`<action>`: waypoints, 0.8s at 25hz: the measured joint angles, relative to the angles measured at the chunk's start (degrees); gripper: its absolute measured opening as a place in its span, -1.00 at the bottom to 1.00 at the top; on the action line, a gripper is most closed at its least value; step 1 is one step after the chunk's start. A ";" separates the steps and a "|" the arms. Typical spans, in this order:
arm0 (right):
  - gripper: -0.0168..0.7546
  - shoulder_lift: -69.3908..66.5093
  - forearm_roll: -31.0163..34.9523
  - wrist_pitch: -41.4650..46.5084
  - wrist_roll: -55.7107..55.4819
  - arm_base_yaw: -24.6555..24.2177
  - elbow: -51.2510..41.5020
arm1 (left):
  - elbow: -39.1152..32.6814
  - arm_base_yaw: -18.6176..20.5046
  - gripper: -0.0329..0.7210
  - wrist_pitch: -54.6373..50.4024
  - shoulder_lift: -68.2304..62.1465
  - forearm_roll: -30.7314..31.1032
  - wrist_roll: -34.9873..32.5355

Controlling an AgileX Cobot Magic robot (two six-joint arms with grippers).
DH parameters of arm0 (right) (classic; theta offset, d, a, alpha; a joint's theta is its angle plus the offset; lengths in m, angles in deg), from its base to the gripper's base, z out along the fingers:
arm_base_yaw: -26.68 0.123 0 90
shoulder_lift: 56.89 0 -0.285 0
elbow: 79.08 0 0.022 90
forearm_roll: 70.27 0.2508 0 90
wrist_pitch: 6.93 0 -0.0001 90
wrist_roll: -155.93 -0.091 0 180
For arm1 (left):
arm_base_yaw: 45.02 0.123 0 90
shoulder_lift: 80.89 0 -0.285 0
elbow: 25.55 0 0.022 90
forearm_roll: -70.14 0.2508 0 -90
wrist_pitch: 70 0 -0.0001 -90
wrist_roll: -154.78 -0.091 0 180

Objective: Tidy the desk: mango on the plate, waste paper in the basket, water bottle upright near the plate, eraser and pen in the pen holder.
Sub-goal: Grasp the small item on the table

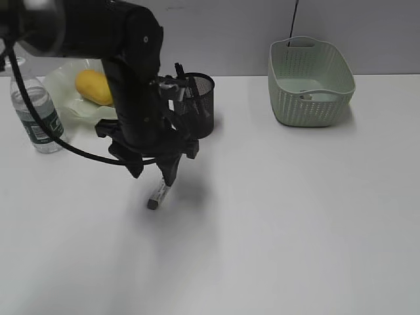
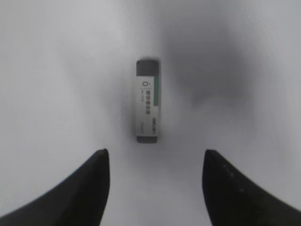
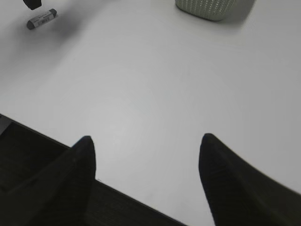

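The eraser (image 1: 158, 194), a white bar with grey ends and a green stripe, lies flat on the desk (image 1: 295, 210). It also shows in the left wrist view (image 2: 148, 100) and the right wrist view (image 3: 41, 19). My left gripper (image 1: 154, 174) (image 2: 156, 153) is open and empty, just above and short of the eraser. The pen holder (image 1: 200, 108) stands behind it with a dark pen (image 1: 182, 82) inside. The mango (image 1: 94, 86) lies on the plate (image 1: 65, 105). The water bottle (image 1: 36, 108) stands upright left of the plate. My right gripper (image 3: 146, 137) is open and empty over the desk's front edge.
The basket (image 1: 310, 80) stands at the back right, and its lower wall shows in the right wrist view (image 3: 211, 7). A small pale thing (image 1: 306, 96) lies inside it; I cannot tell what it is. The left arm's black body hides part of the plate.
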 joint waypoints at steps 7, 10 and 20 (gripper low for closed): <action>0.45 0.00 0.00 -0.07 0.00 0.00 0.00 | 1.60 -0.01 0.29 2.29 -3.99 1.54 0.13; 0.45 0.00 0.00 -0.07 0.00 0.00 0.00 | 1.60 -0.01 0.29 2.91 -4.80 3.72 0.33; 0.45 0.00 0.00 -0.07 0.00 0.00 0.00 | 1.60 -0.01 0.28 6.22 -4.95 5.19 0.61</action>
